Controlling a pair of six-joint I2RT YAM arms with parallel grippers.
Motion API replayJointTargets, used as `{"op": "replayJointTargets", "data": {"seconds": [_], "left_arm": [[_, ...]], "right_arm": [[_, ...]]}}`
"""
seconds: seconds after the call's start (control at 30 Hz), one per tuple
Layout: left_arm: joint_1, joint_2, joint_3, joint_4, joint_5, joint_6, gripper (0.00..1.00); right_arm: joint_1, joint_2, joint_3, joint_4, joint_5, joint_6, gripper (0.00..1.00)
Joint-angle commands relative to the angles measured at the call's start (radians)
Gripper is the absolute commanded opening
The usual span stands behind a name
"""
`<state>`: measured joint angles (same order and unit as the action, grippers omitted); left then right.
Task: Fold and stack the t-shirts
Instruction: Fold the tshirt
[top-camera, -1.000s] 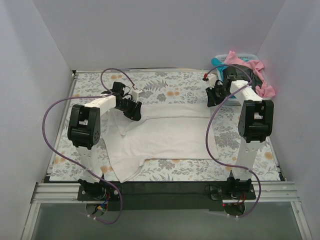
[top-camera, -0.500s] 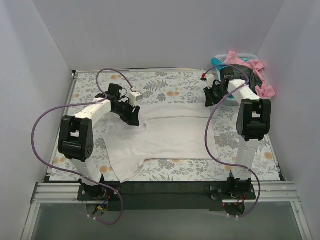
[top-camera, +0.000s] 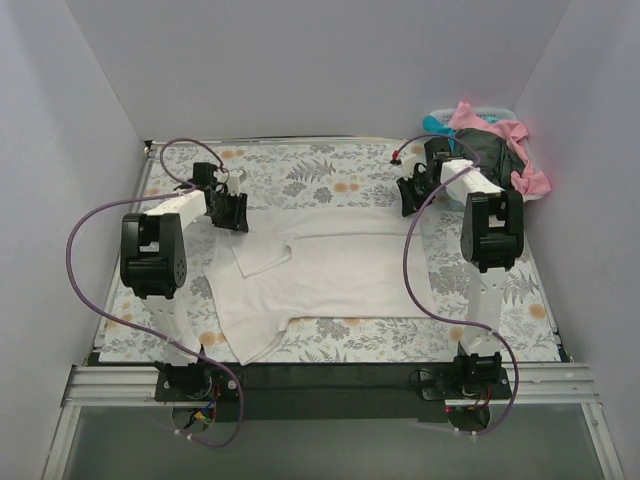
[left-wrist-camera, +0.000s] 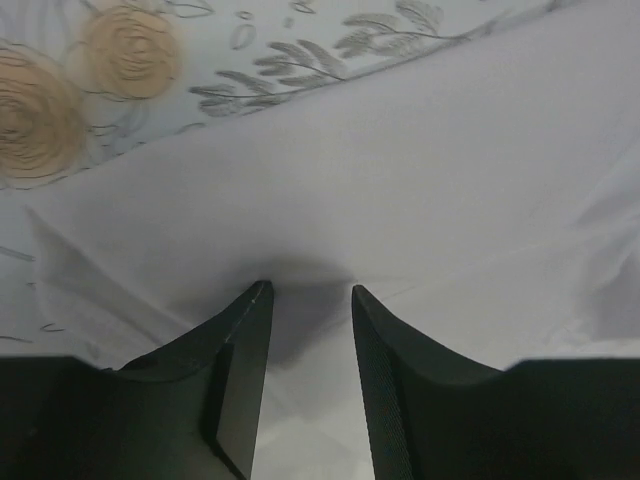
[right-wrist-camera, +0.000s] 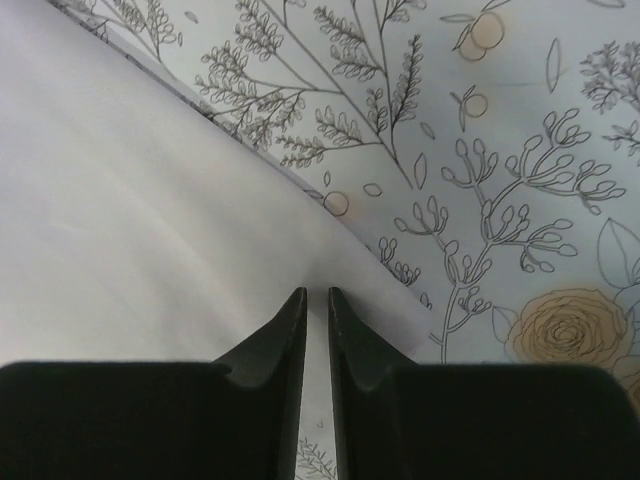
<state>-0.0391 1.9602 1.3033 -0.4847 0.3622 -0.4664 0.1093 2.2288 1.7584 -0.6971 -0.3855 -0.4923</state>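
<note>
closing the parted left gripper (left-wrist-camera: 310, 288) at ten o'clock should mirror the right gripper (right-wrist-camera: 316, 292), nearly closed over the white t-shirt (top-camera: 340, 270)

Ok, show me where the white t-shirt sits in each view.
Top external: white t-shirt spread flat, centre of frame.
Left wrist: white t-shirt fills most of the frame, below the top-left corner.
Right wrist: white t-shirt covers the left side.
Shared landmark: the printed sheet beneath it.

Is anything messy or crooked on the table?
Yes. The white t-shirt lies crooked, with its left sleeve flopped over onto it and one corner trailing toward the front edge. At the back right, a pink shirt spills over the rim of the basket.
</note>
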Motion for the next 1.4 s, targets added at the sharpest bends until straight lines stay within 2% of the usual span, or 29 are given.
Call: {"op": "replayJointTargets", "data": {"seconds": [0.0, 0.13, 0.17, 0.3, 0.37, 0.4, 0.43, 0.5, 0.53, 0.67, 0.8, 0.83, 0.9, 0.93, 1.1, 1.23, 1.33, 1.37], "left_arm": [[0.028, 0.025, 0.039, 0.015, -0.149, -0.044, 0.36], [0.038, 0.121, 0.108, 0.018, -0.19, -0.038, 0.34], [0.071, 0.14, 0.129, 0.02, -0.189, -0.038, 0.34], [0.076, 0.226, 0.267, 0.008, -0.161, -0.035, 0.35], [0.074, 0.256, 0.347, -0.008, -0.14, -0.037, 0.38], [0.076, 0.258, 0.372, -0.021, -0.106, -0.035, 0.39], [0.074, 0.256, 0.41, -0.034, -0.083, -0.032, 0.4], [0.076, 0.202, 0.413, -0.054, -0.001, -0.018, 0.45], [0.077, 0.166, 0.404, -0.055, 0.045, -0.011, 0.47], [0.077, -0.039, 0.254, -0.084, 0.171, 0.046, 0.53], [0.09, -0.245, 0.072, -0.169, 0.227, 0.175, 0.53], [0.096, -0.309, 0.038, -0.196, 0.241, 0.246, 0.52], [0.102, -0.36, -0.059, -0.279, 0.254, 0.323, 0.5], [0.107, -0.407, -0.084, -0.296, 0.242, 0.378, 0.5], [0.105, -0.512, -0.211, -0.403, 0.228, 0.463, 0.51], [0.108, -0.564, -0.295, -0.423, 0.23, 0.495, 0.54], [0.107, -0.572, -0.32, -0.431, 0.216, 0.517, 0.55], [0.108, -0.57, -0.334, -0.442, 0.212, 0.532, 0.58]], "right_arm": [[0.02, 0.044, 0.042, 0.03, 0.071, 0.035, 0.18], [0.026, 0.124, 0.157, 0.056, 0.126, 0.08, 0.21], [0.024, 0.14, 0.179, 0.059, 0.154, 0.086, 0.21], [0.024, 0.196, 0.274, 0.091, 0.181, 0.086, 0.24], [0.026, 0.2, 0.317, 0.09, 0.165, 0.077, 0.29], [0.024, 0.186, 0.32, 0.09, 0.16, 0.074, 0.33], [0.024, 0.171, 0.32, 0.087, 0.149, 0.067, 0.42], [0.024, 0.085, 0.276, 0.085, 0.117, 0.043, 0.49], [0.024, 0.048, 0.248, 0.085, 0.1, 0.034, 0.52], [0.026, -0.17, 0.09, 0.053, 0.005, -0.037, 0.53], [0.035, -0.389, -0.132, -0.043, -0.049, -0.12, 0.48], [0.038, -0.42, -0.179, -0.059, -0.052, -0.158, 0.46], [0.055, -0.503, -0.267, -0.088, -0.035, -0.193, 0.45], [0.062, -0.527, -0.362, -0.093, -0.014, -0.221, 0.44], [0.157, -0.678, -0.588, -0.087, 0.065, -0.264, 0.41], [0.207, -0.721, -0.733, -0.024, 0.15, -0.261, 0.4], [0.22, -0.73, -0.784, 0.011, 0.194, -0.276, 0.37], [0.225, -0.739, -0.812, 0.025, 0.21, -0.285, 0.36]]}}
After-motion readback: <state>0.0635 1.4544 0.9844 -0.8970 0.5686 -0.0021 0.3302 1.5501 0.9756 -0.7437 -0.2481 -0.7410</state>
